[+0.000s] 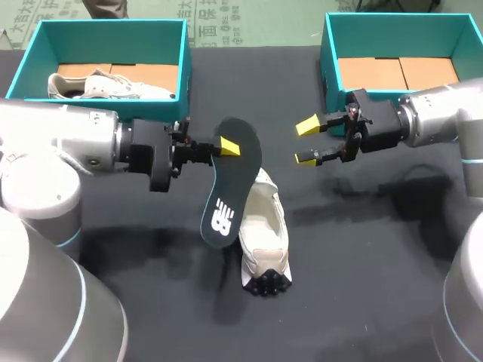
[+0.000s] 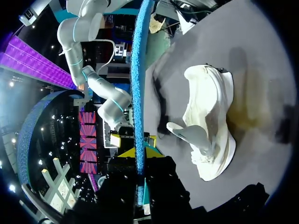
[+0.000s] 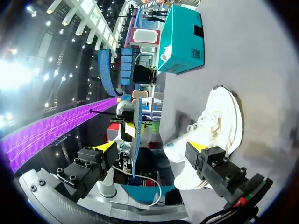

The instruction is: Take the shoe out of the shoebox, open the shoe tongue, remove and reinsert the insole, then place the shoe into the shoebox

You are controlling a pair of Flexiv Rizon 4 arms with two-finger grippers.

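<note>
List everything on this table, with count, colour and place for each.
insole: one, black with a white logo, held up over the table's middle.
loose shoe: one, cream, on the table just below the insole.
boxed shoe: one, cream, inside the left shoebox.
left shoebox: one, teal, far left of the table.
right shoebox: one, teal, far right, brown floor showing.
table: one, black.
left gripper: one, yellow-tipped, shut on the insole's upper end.
right gripper: one, yellow-tipped, open, right of the insole.
</note>
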